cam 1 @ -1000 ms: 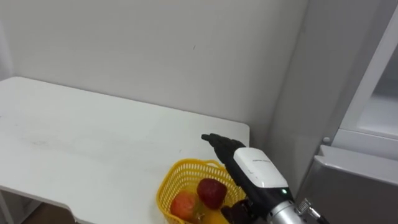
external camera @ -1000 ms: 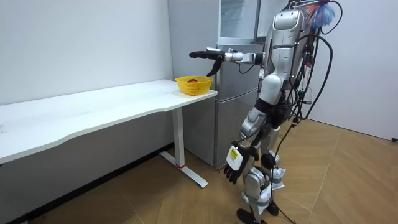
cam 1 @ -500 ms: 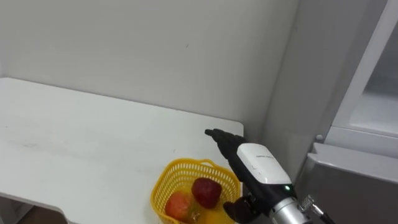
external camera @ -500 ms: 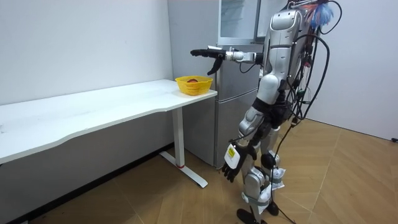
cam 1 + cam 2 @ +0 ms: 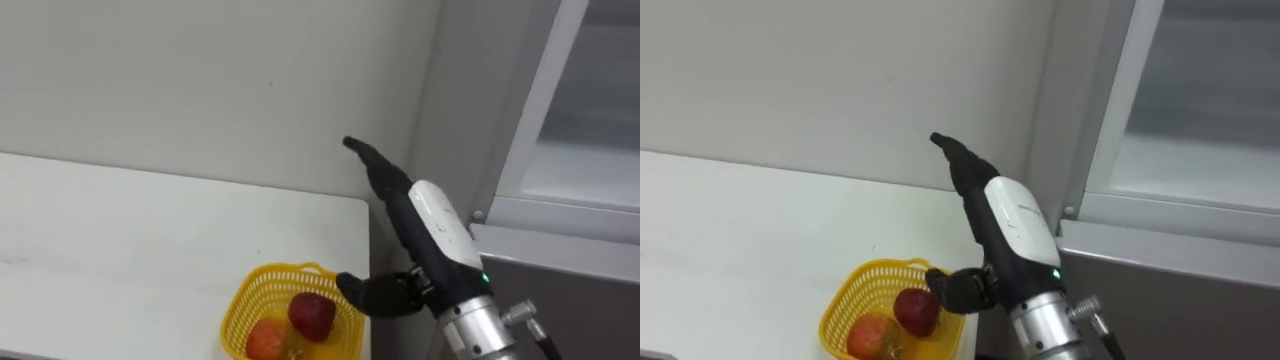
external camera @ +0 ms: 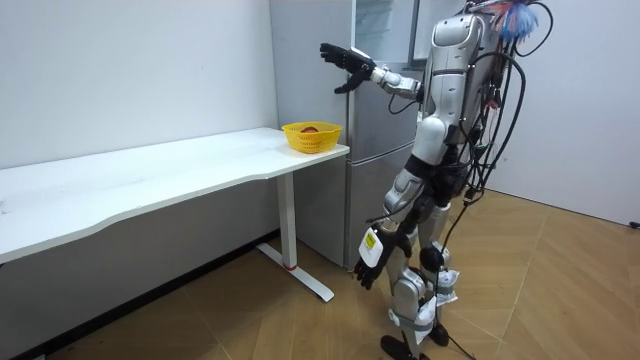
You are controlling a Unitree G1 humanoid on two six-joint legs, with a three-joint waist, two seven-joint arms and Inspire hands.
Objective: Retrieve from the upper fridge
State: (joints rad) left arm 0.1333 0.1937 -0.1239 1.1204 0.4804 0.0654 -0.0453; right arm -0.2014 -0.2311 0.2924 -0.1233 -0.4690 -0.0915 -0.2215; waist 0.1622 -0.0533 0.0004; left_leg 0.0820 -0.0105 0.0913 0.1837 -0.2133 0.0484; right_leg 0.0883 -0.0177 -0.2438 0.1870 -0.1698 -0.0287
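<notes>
My right hand (image 5: 425, 232) is raised with straight fingers, open and holding nothing. It points up and away, level with the bottom of the open upper fridge compartment (image 5: 585, 150) and just to its left. In the room view the right hand (image 6: 346, 63) is above the yellow basket (image 6: 312, 136) and in front of the fridge (image 6: 385, 60). My left hand (image 6: 369, 260) hangs relaxed by my thigh. The yellow basket (image 5: 250, 292) sits at the table's right end, with a red apple (image 5: 312, 315) and an orange fruit (image 5: 265, 340) in it.
The white table (image 5: 120, 240) runs off to the left along the wall. The grey lower fridge door (image 5: 570, 300) is shut below the open compartment. I stand on the wooden floor (image 6: 560, 290) in front of the fridge, beside the table's end.
My right arm has lifted from just above the basket up to the upper fridge's height, fingers still straight. The eye view has swung right and up towards the fridge.
</notes>
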